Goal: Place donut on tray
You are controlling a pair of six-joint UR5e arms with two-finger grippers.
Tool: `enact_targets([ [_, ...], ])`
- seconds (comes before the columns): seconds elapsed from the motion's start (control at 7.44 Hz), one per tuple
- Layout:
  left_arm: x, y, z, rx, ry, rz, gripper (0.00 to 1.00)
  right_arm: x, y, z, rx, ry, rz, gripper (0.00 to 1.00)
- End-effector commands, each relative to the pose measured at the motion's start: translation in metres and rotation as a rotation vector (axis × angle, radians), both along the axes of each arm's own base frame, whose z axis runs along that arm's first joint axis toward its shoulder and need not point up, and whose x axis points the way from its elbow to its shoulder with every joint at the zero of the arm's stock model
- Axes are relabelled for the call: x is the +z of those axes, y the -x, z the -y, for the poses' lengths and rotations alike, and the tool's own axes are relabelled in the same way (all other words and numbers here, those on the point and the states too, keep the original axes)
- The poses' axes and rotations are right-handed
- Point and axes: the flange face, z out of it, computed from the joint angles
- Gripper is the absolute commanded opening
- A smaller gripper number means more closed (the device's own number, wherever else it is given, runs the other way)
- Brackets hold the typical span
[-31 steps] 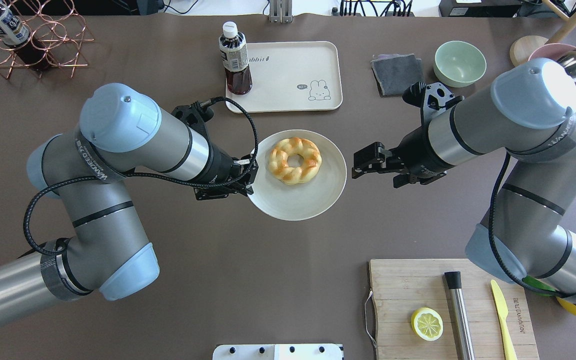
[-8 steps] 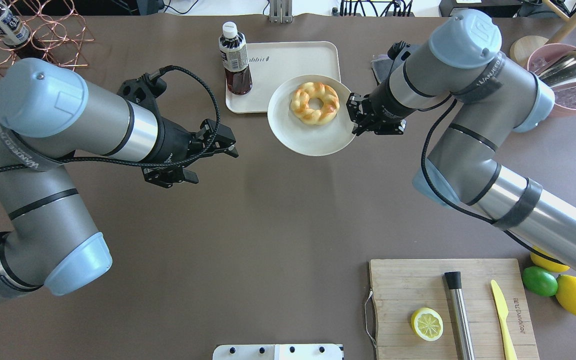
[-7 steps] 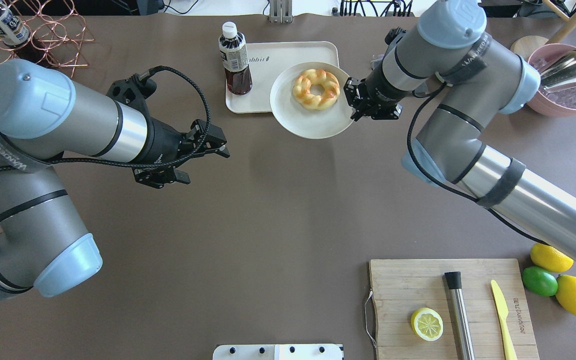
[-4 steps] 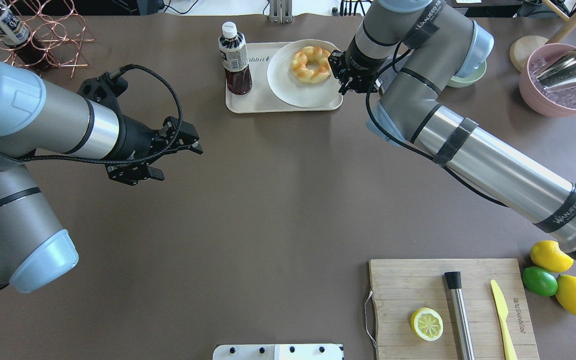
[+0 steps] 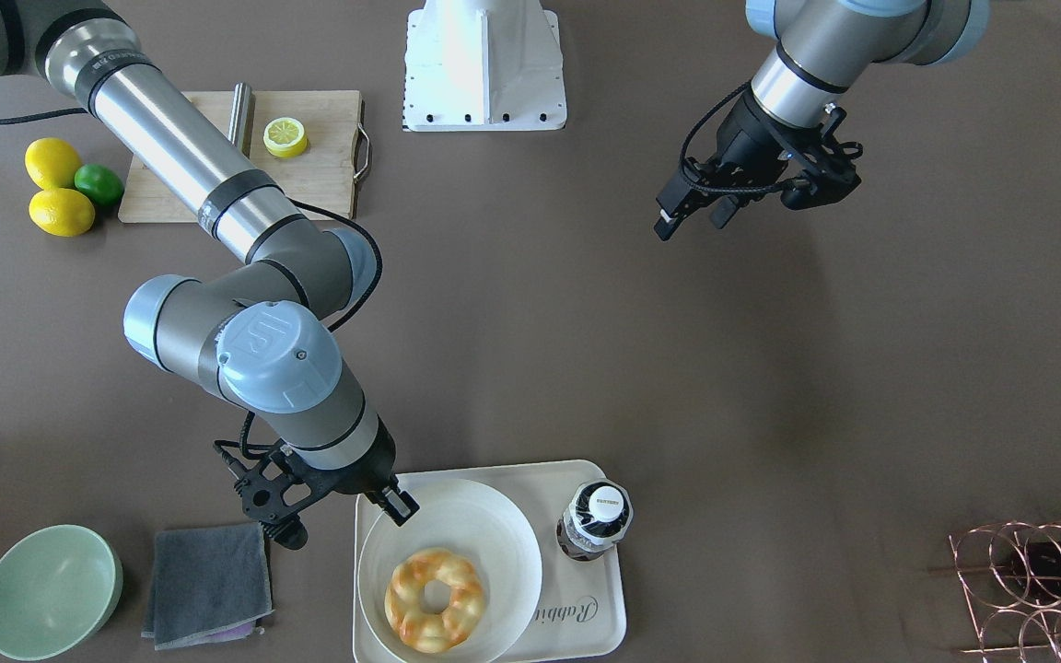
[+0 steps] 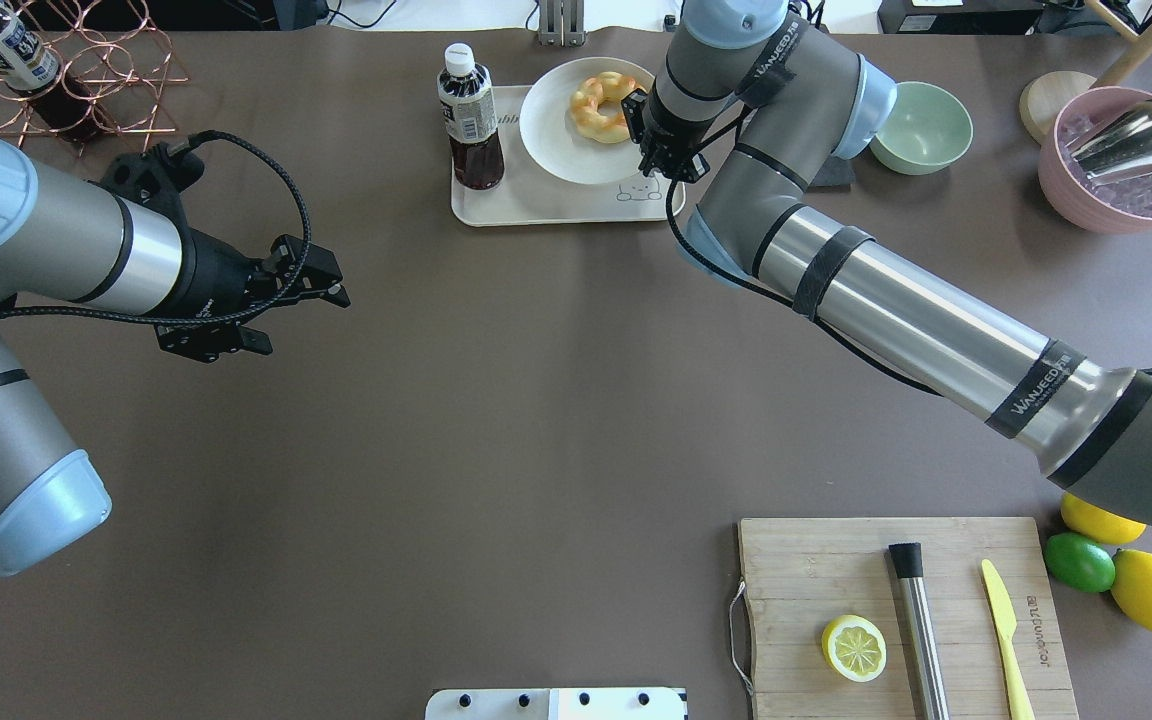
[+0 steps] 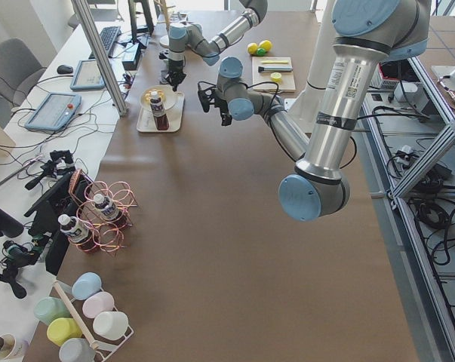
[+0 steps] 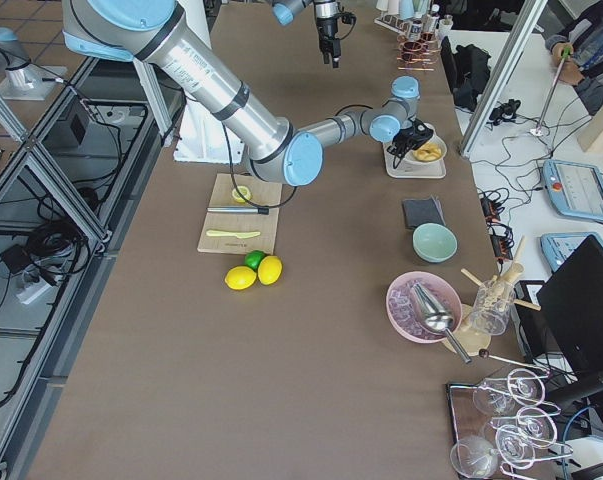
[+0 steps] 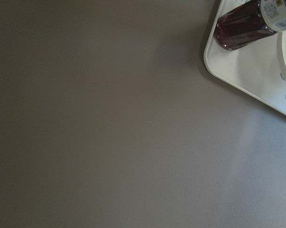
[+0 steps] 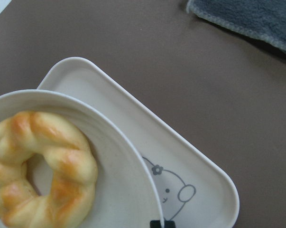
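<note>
While the donut (image 5: 434, 599) is sitting in the middle of a white plate (image 5: 494, 543), the right claw (image 5: 397, 505) is pinching that plate by its rim. One finger is lying over the lip and the other seems to be tucked beneath it, so the claw looks closed on the white plate rather than on the pastry itself. The donut is lying just ahead of the claw's fingertips, apart from them.

Directly below the claw's load, the tray (image 5: 595, 608) is taking up most of the plate's outline; the rabbit drawing is peeking out beside the rim right next to the fingertips. Whether the plate is already resting on the tray or hanging just above it, I cannot tell. A dark bottle (image 5: 597, 520) is standing on the tray on the far side of the plate from the claw. Behind the claw's wrist, a grey cloth (image 5: 208, 580) is lying on the desk (image 5: 530, 350), with a green bowl (image 5: 50, 589) beyond it.

The left claw (image 5: 689, 226) is hovering well apart from all this, spread open and carrying nothing.

As for progress, the carrying looks nearly finished — the donut is over the tray, riding on its plate. What appears to be left is settling the plate down if it is not down yet, letting go of the rim, and pulling the right claw clear without dragging the plate.
</note>
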Motion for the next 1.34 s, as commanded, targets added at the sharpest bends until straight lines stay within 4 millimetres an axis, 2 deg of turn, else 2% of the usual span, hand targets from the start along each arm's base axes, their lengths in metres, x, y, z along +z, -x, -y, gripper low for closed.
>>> enact_targets([
  [0.0,0.003,0.005,0.001,-0.004,0.001,0.003,0.97,-0.004,0.026,-0.008,0.048,0.020,0.010,0.00],
  [0.13,0.003,0.005,0.001,-0.004,0.001,0.003,0.97,0.002,0.031,-0.010,0.044,0.001,0.026,0.00],
  [0.27,0.005,0.010,0.004,-0.009,0.007,0.004,0.97,0.001,0.032,-0.010,0.041,-0.015,0.035,0.28],
  [0.4,0.013,0.025,0.009,0.003,0.032,-0.002,0.97,0.000,0.031,-0.010,0.028,-0.029,0.032,0.98],
  [0.54,0.025,0.055,0.020,0.060,-0.021,0.003,0.97,-0.002,0.018,-0.003,-0.013,-0.081,0.025,1.00],
  [0.67,0.052,0.084,0.025,0.102,-0.070,0.034,0.97,-0.005,-0.004,-0.003,-0.086,-0.154,0.016,1.00],
  [0.81,0.083,0.108,0.027,0.125,-0.128,0.088,0.97,0.003,-0.035,-0.014,-0.158,-0.200,-0.005,1.00],
  [1.07,0.132,0.149,0.034,0.196,-0.247,0.196,0.97,0.041,-0.104,-0.032,-0.245,-0.266,-0.046,1.00],
  [1.21,0.145,0.175,0.041,0.253,-0.287,0.252,0.97,0.078,-0.145,-0.044,-0.287,-0.318,-0.062,1.00],
])
